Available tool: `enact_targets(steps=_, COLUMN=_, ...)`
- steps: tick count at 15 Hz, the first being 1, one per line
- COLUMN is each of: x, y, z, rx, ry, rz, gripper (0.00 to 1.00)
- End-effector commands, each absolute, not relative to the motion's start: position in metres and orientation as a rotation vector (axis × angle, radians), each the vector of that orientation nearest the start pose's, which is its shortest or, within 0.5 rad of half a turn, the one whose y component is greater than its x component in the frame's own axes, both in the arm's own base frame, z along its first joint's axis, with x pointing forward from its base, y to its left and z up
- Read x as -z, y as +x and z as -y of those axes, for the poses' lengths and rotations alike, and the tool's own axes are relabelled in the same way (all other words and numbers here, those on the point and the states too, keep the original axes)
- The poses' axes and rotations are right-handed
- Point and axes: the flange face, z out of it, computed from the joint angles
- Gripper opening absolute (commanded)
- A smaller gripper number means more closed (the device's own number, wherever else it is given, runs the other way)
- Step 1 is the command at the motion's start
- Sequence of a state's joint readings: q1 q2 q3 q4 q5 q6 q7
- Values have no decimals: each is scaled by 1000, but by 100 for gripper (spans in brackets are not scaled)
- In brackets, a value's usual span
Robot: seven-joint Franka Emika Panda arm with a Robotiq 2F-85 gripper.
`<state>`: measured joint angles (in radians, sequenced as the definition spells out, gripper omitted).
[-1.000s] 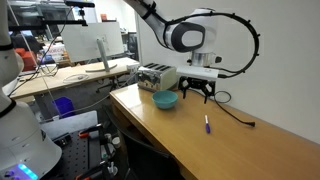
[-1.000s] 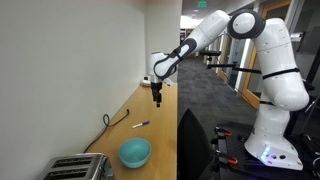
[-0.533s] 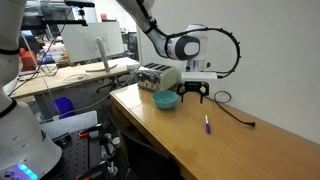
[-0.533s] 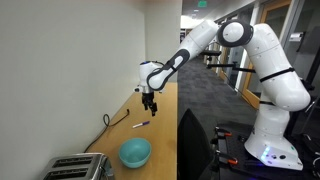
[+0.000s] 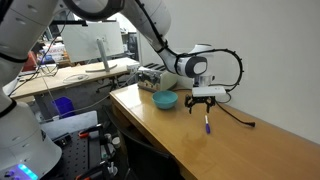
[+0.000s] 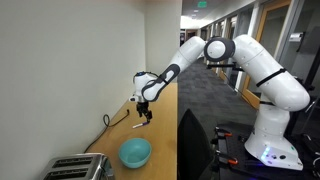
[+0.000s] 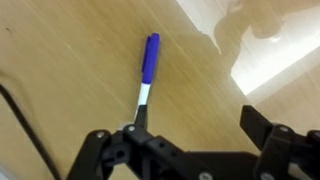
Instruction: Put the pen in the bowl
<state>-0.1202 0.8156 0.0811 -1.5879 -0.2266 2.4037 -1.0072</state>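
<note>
Claw [image 5: 205,102] hangs low over the table [image 5: 215,155], just above the pen [image 5: 207,124]. It is wide open and holds nothing.

Wrist view: the claw [image 7: 195,135] enters from the bottom of the frame, its two fingers [image 7: 258,125] set far apart. The pen [image 7: 148,65] lies flat on the wood, off-centre between them. Its whitish end points at the claw and reaches the tip of one finger; I cannot tell if they touch. The purple-blue body runs away from the claw, slightly tilted in the frame.

Pen position: about midway between the wall edge and the open edge of the table, seen in both exterior views [image 6: 141,124]. It is well apart from the bowl.

Bowl [image 5: 166,100]: teal, upright, nothing seen inside. It sits toward the end of the table, just beside the toaster [image 5: 155,76]. In an exterior view the bowl [image 6: 135,152] is nearer the open edge and the toaster [image 6: 75,168] is in the corner by the wall.

Cable [image 5: 236,113]: thin, black, lying along the wall edge past the pen. It also shows at the frame edge in the wrist view [image 7: 15,110]. Pen and cable lie apart.
</note>
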Motion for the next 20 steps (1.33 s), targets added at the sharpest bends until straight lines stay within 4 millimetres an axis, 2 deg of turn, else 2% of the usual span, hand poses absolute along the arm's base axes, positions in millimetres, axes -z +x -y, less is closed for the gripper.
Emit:
enact_targets(steps=1, x=-138, y=713, z=45, rx=-53, ry=-2711, rz=1744, gripper=100)
enact_targets(steps=7, x=-108, y=729, z=58, rx=-40, ry=-2705, rz=1730, gripper=100)
enact_targets(steps=8, x=-104, y=731, z=58, rx=-39, ry=-2705, rz=1729, gripper=96)
enact_targets(steps=10, x=-96, y=733, z=60, rx=-38, ry=-2704, rz=1724, gripper=81)
enact_targets(steps=11, x=-93, y=735, z=61, rx=-40, ry=-2707, rz=1719, gripper=67)
enact_targets(steps=14, x=-84, y=737, z=65, rx=-39, ry=-2709, rz=1705, gripper=43)
enact_targets(steps=20, x=-88, y=737, z=64, rx=-79, ry=-2697, rz=1662, gripper=0)
